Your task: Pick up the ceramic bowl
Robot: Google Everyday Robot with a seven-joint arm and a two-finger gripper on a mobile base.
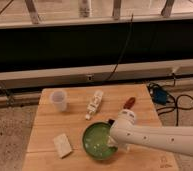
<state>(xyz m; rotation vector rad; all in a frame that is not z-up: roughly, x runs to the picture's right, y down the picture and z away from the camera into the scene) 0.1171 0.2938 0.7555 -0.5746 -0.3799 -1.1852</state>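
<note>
The ceramic bowl (96, 141), round, glossy green with a darker rim, sits on the wooden table (45, 120) near its front middle. My white arm reaches in from the right. The gripper (111, 141) is at the bowl's right rim, low over it, and covers that side of the bowl.
A translucent plastic cup (58, 99) stands at the back left. A white bottle (94, 104) lies at the back middle, a small red-brown object (129, 103) to its right. A pale sponge-like block (62, 145) lies front left. Cables and a blue device (160, 96) lie on the floor to the right.
</note>
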